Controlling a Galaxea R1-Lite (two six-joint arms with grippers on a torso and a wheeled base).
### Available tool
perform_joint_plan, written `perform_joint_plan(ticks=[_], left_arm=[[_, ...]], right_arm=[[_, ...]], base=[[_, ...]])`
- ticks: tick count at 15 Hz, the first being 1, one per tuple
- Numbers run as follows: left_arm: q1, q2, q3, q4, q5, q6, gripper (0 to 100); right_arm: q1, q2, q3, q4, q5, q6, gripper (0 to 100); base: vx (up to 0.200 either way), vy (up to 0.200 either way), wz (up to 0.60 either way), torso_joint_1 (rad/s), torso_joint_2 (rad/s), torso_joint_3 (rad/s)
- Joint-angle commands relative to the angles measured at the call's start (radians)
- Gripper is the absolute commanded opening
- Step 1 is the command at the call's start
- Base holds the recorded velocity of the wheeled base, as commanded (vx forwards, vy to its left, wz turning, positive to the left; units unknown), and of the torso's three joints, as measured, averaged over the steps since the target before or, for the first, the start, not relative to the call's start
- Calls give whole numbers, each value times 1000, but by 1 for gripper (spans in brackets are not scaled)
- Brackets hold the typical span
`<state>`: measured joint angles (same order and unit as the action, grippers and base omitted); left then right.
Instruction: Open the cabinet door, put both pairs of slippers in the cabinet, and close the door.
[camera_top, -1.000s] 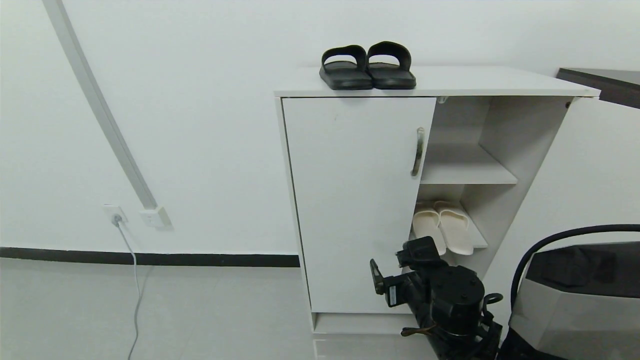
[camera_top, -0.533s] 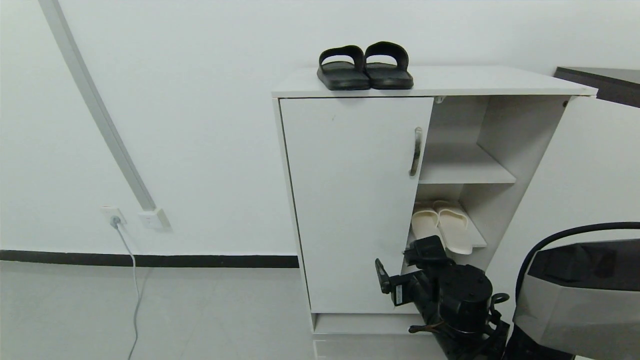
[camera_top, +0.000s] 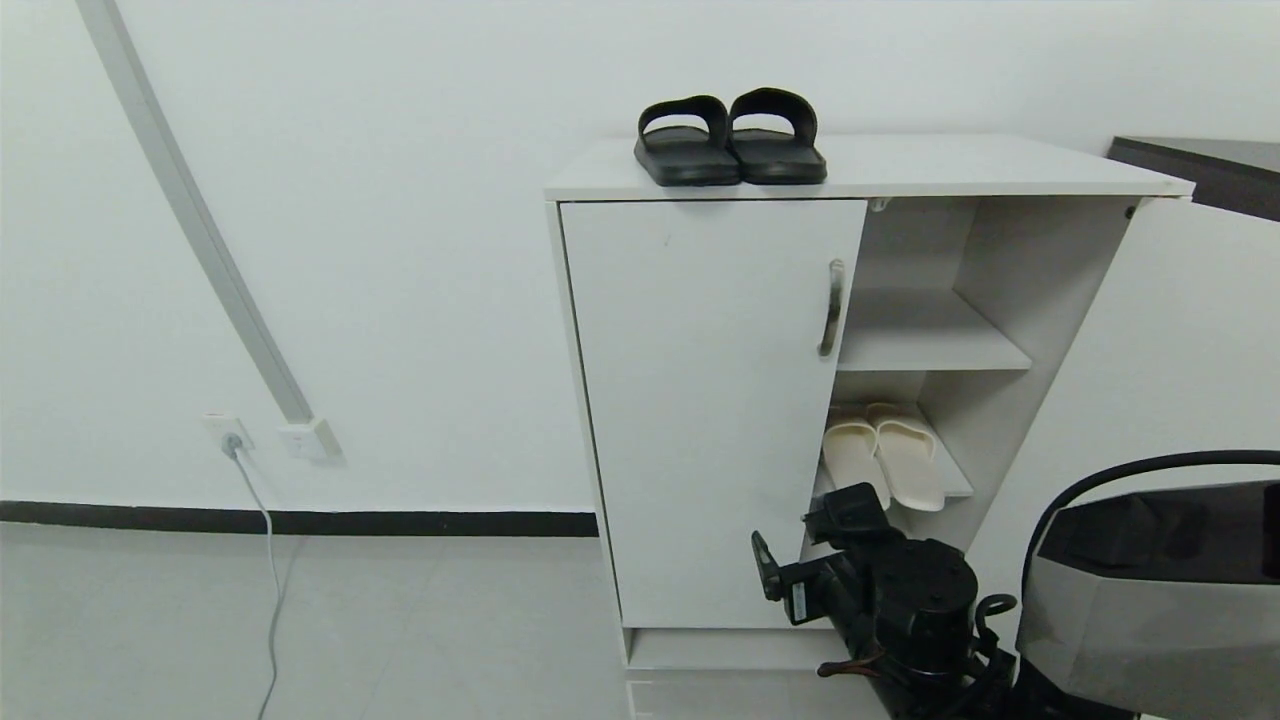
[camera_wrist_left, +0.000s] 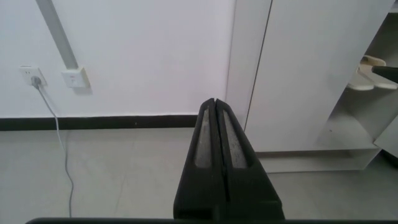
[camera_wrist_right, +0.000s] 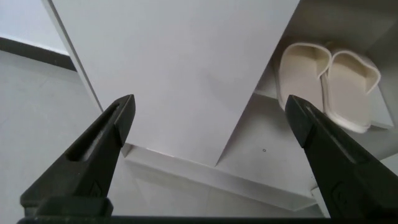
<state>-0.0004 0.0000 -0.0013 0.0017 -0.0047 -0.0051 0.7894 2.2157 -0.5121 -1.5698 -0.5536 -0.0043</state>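
Observation:
A pair of black slippers (camera_top: 730, 140) stands on top of the white cabinet (camera_top: 950, 165). Its left door (camera_top: 700, 400) is shut and its right door (camera_top: 1160, 340) is swung wide. A pair of white slippers (camera_top: 885, 460) (camera_wrist_right: 329, 81) (camera_wrist_left: 373, 71) lies on the lower shelf inside. My right gripper (camera_top: 800, 540) (camera_wrist_right: 210, 102) is open and holds nothing, low in front of the shut door's inner edge, just short of the white slippers. My left gripper (camera_wrist_left: 214, 106) is shut on nothing, low and left of the cabinet, pointing at the wall.
The upper shelf (camera_top: 930, 345) holds nothing. A metal handle (camera_top: 831, 305) sits on the shut door. A wall socket with a hanging cable (camera_top: 228, 432) is at the left, over grey floor. A dark tabletop (camera_top: 1200, 165) stands right of the cabinet.
The whole head picture has shifted slightly. My right arm has drifted a little to the right, its gripper still open. Both pairs of slippers lie where they were.

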Motion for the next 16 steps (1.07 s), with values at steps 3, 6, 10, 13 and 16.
perform_joint_plan(ticks=[3,6,10,13,16], left_arm=[[0,0,0,0,0,1,0],[-1,0,0,0,0,1,0],[0,2,0,0,0,1,0],[0,2,0,0,0,1,0],[0,2,0,0,0,1,0]], right_arm=[[1,5,1,-1,1,0,100],[-7,5,-8,-1,3,0,100],[-7,5,-2,-1,3,0,100],[-7,10,1,-1,3,0,100],[-7,10,1,-1,3,0,100]], base=[[0,0,0,53,-361,-299],[0,0,0,108,-443,-342],[0,0,0,139,-461,-328],[0,0,0,163,-484,-328],[0,0,0,181,-496,-313]])
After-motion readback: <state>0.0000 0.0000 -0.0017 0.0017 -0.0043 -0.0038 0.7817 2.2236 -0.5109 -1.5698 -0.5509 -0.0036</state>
